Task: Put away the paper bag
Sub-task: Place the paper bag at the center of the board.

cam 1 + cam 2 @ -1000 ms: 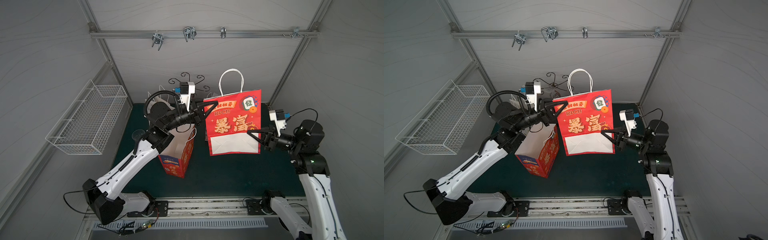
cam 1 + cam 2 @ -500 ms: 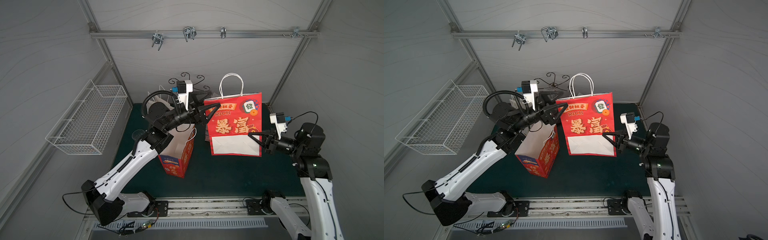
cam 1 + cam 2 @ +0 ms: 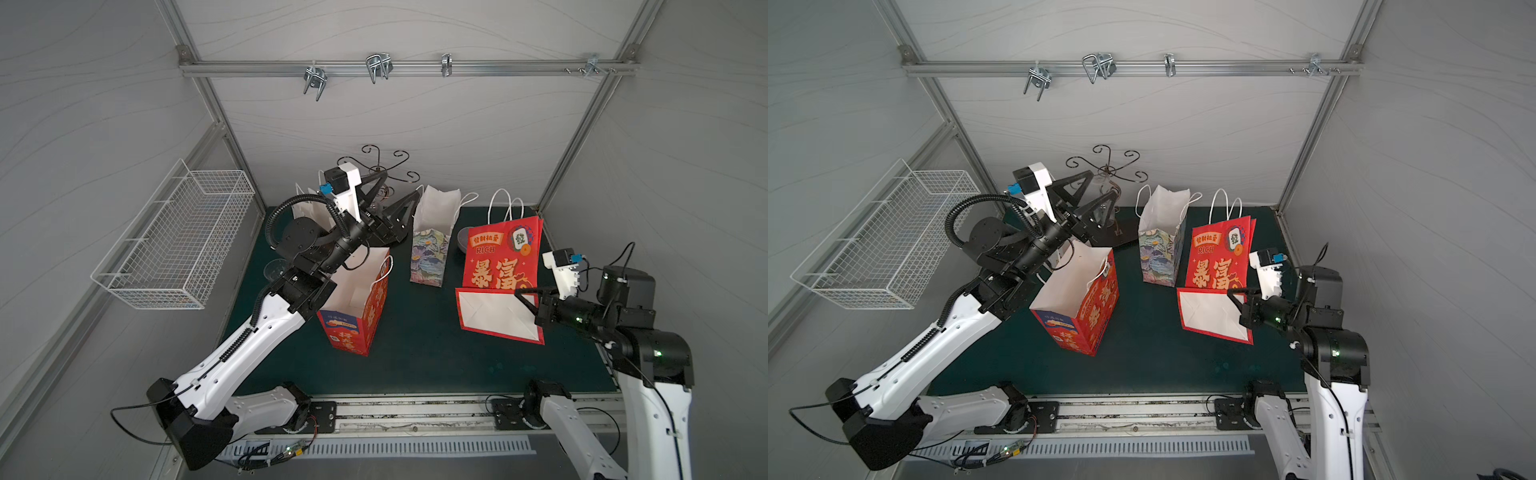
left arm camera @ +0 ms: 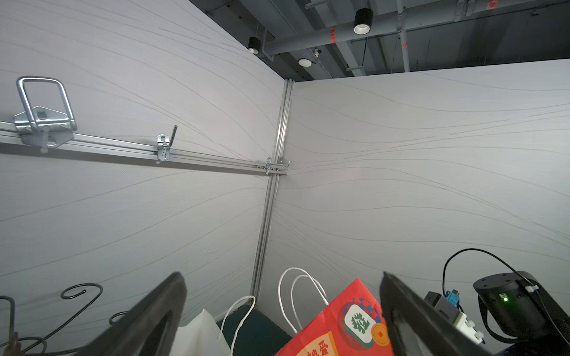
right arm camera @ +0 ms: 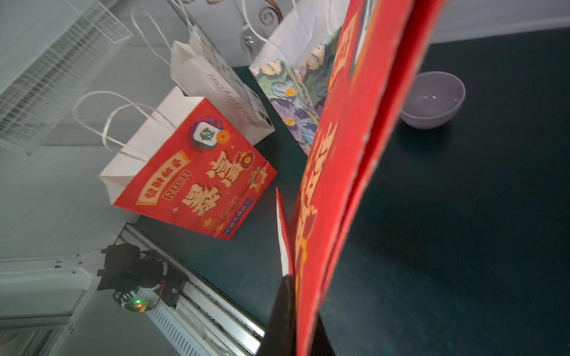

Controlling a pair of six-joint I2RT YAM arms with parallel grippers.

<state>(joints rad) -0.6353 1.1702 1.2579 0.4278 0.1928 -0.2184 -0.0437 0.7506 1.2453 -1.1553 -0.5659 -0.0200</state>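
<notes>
Right wrist view shows the flattened red paper bag (image 5: 354,154) held upright at the mat's 3 o'clock, its bottom fold pinched by the right gripper (image 3: 524,296). The left gripper (image 3: 401,185) is spread wide and empty near 11 o'clock. Stowing is not yet done, and the mat near 3 o'clock is the likely destination.

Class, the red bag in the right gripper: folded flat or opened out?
Folded flat: on the red bag both faces lie pressed together, and the white base panel folds over its front.
</notes>
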